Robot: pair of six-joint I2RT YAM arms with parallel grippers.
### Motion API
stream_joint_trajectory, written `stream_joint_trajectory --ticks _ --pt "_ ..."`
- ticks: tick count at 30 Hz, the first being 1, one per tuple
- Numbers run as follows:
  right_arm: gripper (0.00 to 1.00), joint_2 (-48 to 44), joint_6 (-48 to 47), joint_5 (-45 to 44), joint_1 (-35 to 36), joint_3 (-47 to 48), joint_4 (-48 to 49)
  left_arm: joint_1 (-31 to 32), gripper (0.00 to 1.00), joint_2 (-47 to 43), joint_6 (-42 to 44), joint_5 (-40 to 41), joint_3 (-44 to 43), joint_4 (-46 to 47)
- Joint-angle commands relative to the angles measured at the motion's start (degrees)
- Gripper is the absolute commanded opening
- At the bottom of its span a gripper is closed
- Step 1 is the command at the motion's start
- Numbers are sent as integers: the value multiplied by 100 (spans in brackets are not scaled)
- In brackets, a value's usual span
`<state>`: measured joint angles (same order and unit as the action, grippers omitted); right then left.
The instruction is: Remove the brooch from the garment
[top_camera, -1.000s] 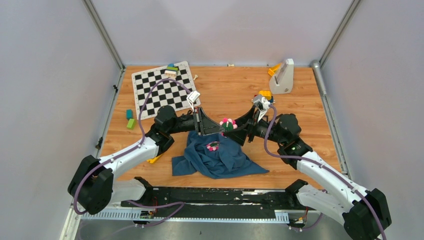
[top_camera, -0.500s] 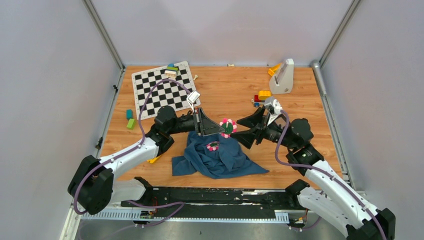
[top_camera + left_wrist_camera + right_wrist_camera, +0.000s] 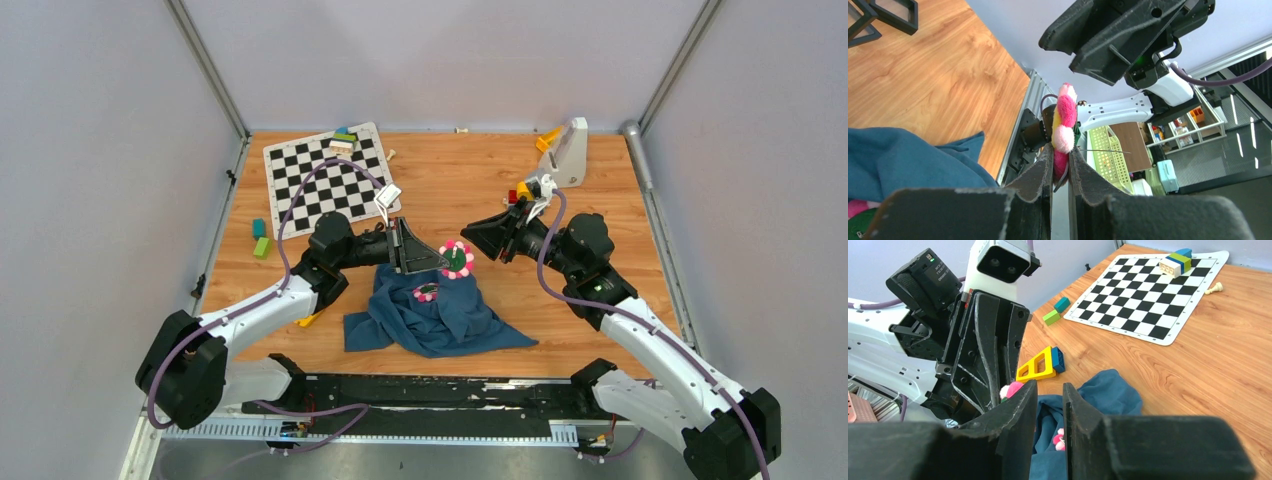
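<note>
The left gripper is found closed to a narrow slit upon the brooch; in the left wrist view the disc is seen edge-on, pinched by its lower rim between the two fingers, with pink and white petals standing above the tips. The brooch is located at the far edge of the blue garment, which lies crumpled on the wooden table; whether the brooch is clear of the cloth cannot be determined from above, though no cloth is seen on it in the left wrist view. A smaller magenta oval is noted on the garment, near the brooch. The right gripper is held just beyond and to the right of the brooch, apart from it; its jaws are barely parted and nothing is gripped between them, blue cloth being visible through the gap in the right wrist view.
</note>
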<state>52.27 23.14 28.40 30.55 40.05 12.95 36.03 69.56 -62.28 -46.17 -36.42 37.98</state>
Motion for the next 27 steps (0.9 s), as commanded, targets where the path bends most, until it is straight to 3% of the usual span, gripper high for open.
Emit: stream_joint_trajectory --ticks 1,12,27 --pt "25 129 182 -36 -31 331 197 43 0 -52 58 -126 -20 228" --pt "25 188 191 644 -31 130 332 40 0 -1 -1 -117 -78 247" --pt "24 189 52 903 -31 -12 139 38 0 206 -213 -128 -120 484"
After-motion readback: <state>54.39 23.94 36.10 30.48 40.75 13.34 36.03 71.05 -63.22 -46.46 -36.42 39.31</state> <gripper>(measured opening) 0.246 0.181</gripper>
